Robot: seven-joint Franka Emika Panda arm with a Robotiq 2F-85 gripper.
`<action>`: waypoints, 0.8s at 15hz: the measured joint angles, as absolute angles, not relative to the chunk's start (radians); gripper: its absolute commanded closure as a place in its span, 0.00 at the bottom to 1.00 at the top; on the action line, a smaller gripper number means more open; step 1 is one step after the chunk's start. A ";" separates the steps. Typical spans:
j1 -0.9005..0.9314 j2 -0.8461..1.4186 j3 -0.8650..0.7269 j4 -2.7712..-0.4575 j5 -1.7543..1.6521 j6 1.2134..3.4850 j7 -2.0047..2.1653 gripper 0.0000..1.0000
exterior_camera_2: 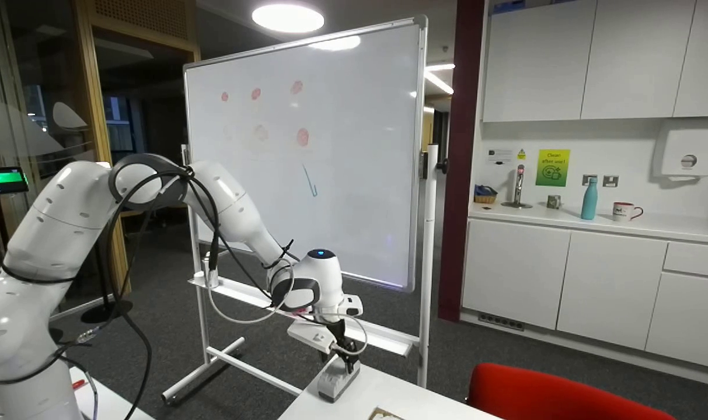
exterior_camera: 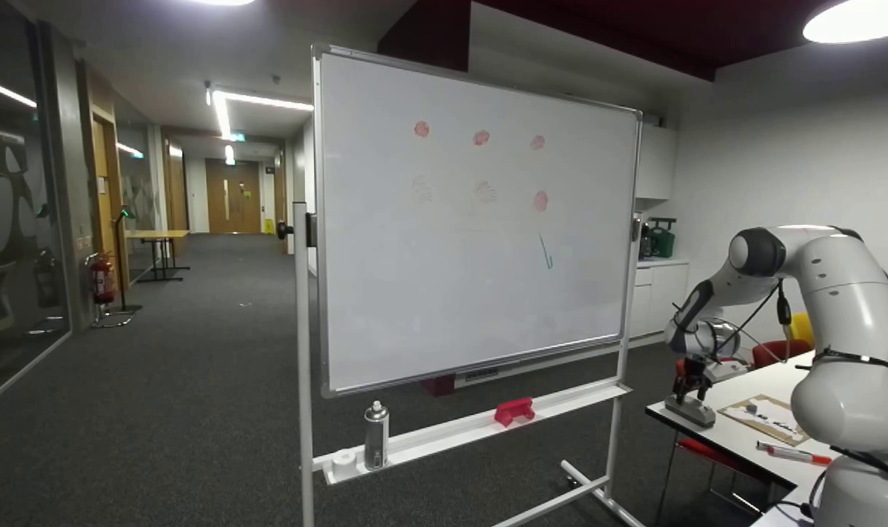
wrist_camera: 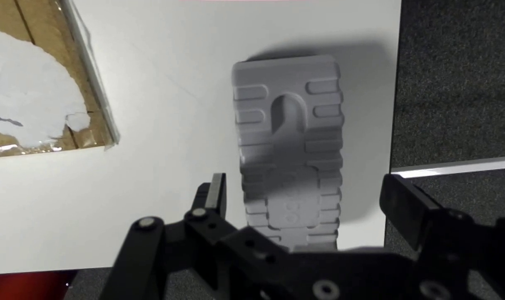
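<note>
Standing wide, my gripper (wrist_camera: 302,193) has a finger to either side of the grey eraser (wrist_camera: 289,154), which lies near the white table's (wrist_camera: 165,104) edge. I should even the gaps, then squeeze its ribbed flanks squarely, clear of the torn cardboard (wrist_camera: 36,87).

you have a bright ceiling lamp (exterior_camera_2: 288,18), some glare on the whiteboard (exterior_camera_2: 354,151), and soft shadows over the grey block (wrist_camera: 288,152) and tabletop (wrist_camera: 165,116).
</note>
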State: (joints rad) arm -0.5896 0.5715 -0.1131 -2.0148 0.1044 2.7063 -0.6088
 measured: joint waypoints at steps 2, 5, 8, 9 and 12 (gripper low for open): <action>-0.590 0.573 -0.116 -2.011 0.094 2.704 -0.602 0.00; -0.586 0.590 -0.129 -1.992 0.048 2.696 -0.589 0.00; -0.574 0.618 -0.151 -1.964 -0.009 2.667 -0.568 0.00; -0.573 0.627 -0.153 -1.956 -0.019 2.660 -0.564 0.00; -0.568 0.647 -0.154 -1.933 -0.035 2.645 -0.561 0.00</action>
State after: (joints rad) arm -0.5684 0.6473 -0.1542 -1.9330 -0.0355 2.6448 -0.5607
